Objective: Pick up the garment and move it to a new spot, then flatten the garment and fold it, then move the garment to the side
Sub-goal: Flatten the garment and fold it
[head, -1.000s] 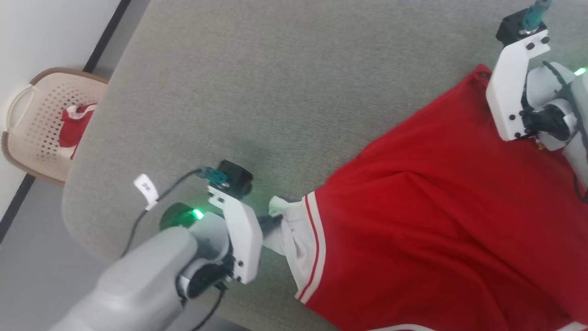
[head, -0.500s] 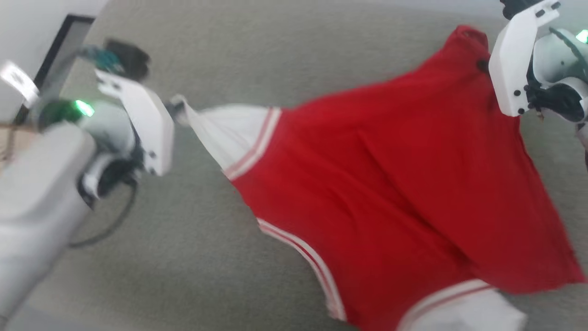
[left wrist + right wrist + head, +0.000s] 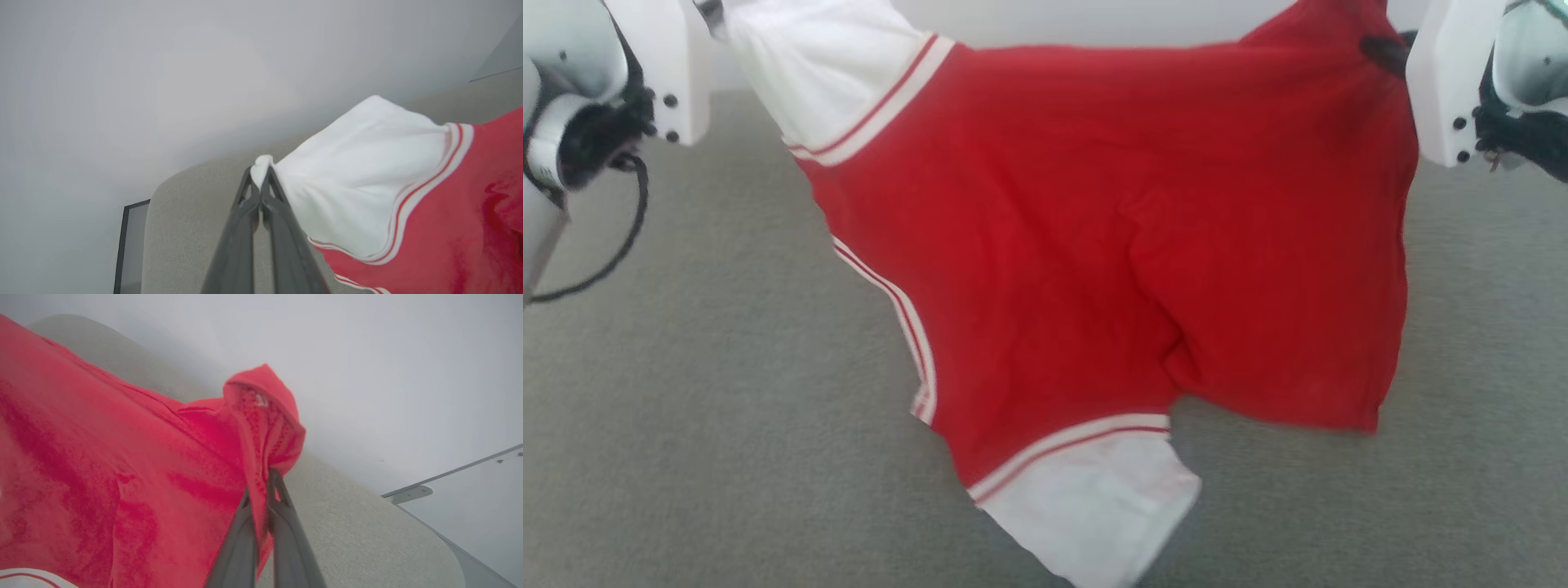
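Head view: a grey, felt-like surface point(image 3: 686, 457) fills the lower part of the frame, and a pale wall point(image 3: 1094, 20) rises behind its far edge. The left wrist view shows one rounded corner of that surface against the same plain wall, with a dark-edged strip point(image 3: 124, 245) beside it.

The garment point(image 3: 1094, 245) hangs spread out between the two arms, stretched across the top of the head view above the surface, with a plain red side facing the camera. One white sleeve point(image 3: 833, 73) is pulled up to the left. The other sleeve point(image 3: 1094, 506) droops at the bottom, and whether it touches the surface cannot be told.

The left gripper point(image 3: 258, 179) has its two dark fingers pressed together, pinching the very tip of the raised white sleeve. The right gripper point(image 3: 261, 486) is likewise closed tight, its fingers clamped on a bunched red corner of the garment that puckers up just above the fingertips.
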Motion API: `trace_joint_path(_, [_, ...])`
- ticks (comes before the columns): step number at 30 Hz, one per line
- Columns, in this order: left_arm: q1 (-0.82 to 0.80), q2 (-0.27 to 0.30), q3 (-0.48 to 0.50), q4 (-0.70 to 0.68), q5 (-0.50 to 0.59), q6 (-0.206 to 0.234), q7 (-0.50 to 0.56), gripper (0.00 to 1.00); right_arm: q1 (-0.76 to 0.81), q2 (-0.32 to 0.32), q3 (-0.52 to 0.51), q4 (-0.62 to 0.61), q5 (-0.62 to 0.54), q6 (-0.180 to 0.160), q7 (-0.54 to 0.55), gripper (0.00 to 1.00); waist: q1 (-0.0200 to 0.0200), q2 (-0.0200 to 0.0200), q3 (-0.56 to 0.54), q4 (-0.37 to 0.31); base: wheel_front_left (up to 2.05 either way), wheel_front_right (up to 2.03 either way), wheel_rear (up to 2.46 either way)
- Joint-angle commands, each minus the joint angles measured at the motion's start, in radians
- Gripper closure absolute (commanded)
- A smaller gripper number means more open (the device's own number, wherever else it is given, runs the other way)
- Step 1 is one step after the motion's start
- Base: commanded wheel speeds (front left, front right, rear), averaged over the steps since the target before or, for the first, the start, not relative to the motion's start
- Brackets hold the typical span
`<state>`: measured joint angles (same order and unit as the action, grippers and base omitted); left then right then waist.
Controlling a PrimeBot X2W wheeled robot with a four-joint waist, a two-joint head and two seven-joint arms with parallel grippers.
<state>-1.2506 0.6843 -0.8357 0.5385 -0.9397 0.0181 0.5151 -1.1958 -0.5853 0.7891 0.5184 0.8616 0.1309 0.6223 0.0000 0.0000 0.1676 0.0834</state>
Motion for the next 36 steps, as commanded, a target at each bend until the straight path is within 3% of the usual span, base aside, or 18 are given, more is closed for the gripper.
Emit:
trace_joint_path(1, [-0.024, -0.003, -0.001, 0.019, 0.011, -0.008, -0.003, 1.0, -0.014, -0.004, -0.003, -0.005, -0.014, 0.0, -0.014, 1.0, 0.0, 0.0, -0.029, -0.035, 0.0, 0.0, 0.0])
trace_joint_path(6, [-0.109, -0.039, 0.008, 0.105, 0.055, -0.033, -0.088, 1.0, -0.049, 0.022, -0.044, 0.043, -0.062, 0.0, -0.087, 1.0, 0.0, 0.0, -0.009, -0.065, 0.0, 0.0, 0.0])
trace_joint_path(12, [-0.266, -0.092, 0.018, 0.222, 0.138, -0.045, -0.266, 1.0, -0.145, 0.085, -0.092, 0.158, -0.156, 0.0, -0.225, 1.0, 0.0, 0.0, 0.097, -0.081, 0.0, 0.0, 0.0])
trace_joint_path(21, [-0.548, -0.154, 0.029, 0.377, 0.299, -0.005, -0.664, 1.0, -0.345, 0.173, -0.193, 0.386, -0.362, 0.0, -0.582, 1.0, 0.0, 0.0, 0.244, -0.07, 0.0, 0.0, 0.0])
trace_joint_path(24, [-0.614, -0.173, 0.031, 0.416, 0.332, 0.005, -0.751, 1.0, -0.386, 0.202, -0.226, 0.46, -0.438, 0.0, -0.688, 1.0, 0.0, 0.0, 0.265, -0.059, 0.0, 0.0, 0.0])
trace_joint_path(26, [-0.627, -0.18, 0.042, 0.432, 0.336, -0.008, -0.77, 1.0, -0.393, 0.223, -0.235, 0.502, -0.471, 0.0, -0.728, 1.0, 0.0, 0.0, 0.271, -0.052, 0.0, 0.0, 0.0])
trace_joint_path(31, [-0.544, -0.209, 0.015, 0.484, 0.328, -0.101, -0.776, 1.0, -0.312, 0.259, -0.184, 0.569, -0.48, 0.0, -0.703, 1.0, 0.0, 0.0, 0.259, -0.028, 0.0, 0.0, 0.0])
trace_joint_path(36, [-0.387, -0.234, -0.056, 0.52, 0.266, -0.147, -0.623, 1.0, -0.183, 0.257, -0.119, 0.562, -0.4, 0.0, -0.633, 1.0, 0.0, 0.0, 0.223, -0.003, 0.0, 0.0, 0.0])
